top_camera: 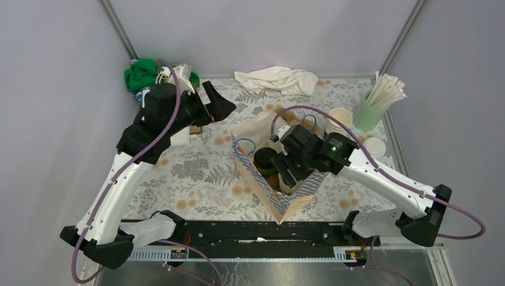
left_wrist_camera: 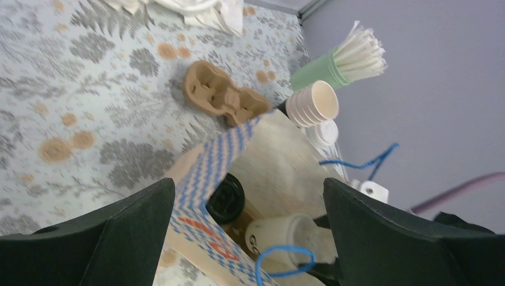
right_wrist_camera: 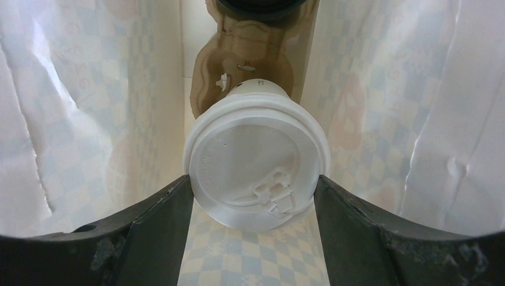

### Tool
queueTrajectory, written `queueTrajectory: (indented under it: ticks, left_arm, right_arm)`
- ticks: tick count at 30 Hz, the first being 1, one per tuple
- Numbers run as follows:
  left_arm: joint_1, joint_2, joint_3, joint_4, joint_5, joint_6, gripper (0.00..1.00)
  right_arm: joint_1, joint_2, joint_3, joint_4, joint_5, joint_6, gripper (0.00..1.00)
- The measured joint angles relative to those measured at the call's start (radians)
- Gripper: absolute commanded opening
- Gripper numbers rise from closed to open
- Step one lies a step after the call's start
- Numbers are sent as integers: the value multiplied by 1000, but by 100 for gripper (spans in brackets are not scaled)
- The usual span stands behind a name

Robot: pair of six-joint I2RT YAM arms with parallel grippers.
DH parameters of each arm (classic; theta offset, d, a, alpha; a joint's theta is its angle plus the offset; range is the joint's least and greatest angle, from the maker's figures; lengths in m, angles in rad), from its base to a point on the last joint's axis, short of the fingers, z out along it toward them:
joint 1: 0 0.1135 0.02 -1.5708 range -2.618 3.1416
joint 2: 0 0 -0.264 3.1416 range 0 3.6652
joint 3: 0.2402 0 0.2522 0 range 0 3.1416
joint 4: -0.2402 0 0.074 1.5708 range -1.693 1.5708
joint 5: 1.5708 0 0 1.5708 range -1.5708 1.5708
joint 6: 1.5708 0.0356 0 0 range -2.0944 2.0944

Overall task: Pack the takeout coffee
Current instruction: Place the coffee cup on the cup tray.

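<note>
The left tool (top_camera: 220, 107) hangs released, fingers spread wide, above the bench (top_camera: 190, 173) left of the checked paper bag (top_camera: 292, 202). Inside the bag, the right tool (right_wrist_camera: 253, 193) grasps a white-lidded coffee cup (right_wrist_camera: 256, 161) by the lid's rim, over a brown pulp carrier (right_wrist_camera: 250, 53). Right of the bag sits a stack of empty cups (top_camera: 338, 120), beside a green tumbler of straws (top_camera: 368, 113).

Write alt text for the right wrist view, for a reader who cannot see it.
A white-lidded paper cup fills the centre, its lid held between the two dark fingers of the right end effector. It is inside a paper bag with faintly checked walls, a brown pulp carrier showing beyond it.
</note>
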Motion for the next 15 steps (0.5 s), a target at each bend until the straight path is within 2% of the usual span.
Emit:
queueTrajectory:
  ticks: [5,9,11,15]
  left_arm:
    - [1,8,75,-171,98,-103,99]
    - [-10,18,70,-298,191,-191,99]
    - [-46,13,56,-342,202,-256,99]
    - [-190,-11,53,-393,174,-398,99]
  right_arm:
    - [0,-36,-10,-11,14,39,47]
    - [0,-52,-10,-21,37,63,47]
    - [-1,-53,-10,-31,48,71,46]
    - [-1,-51,-10,-39,60,77,46]
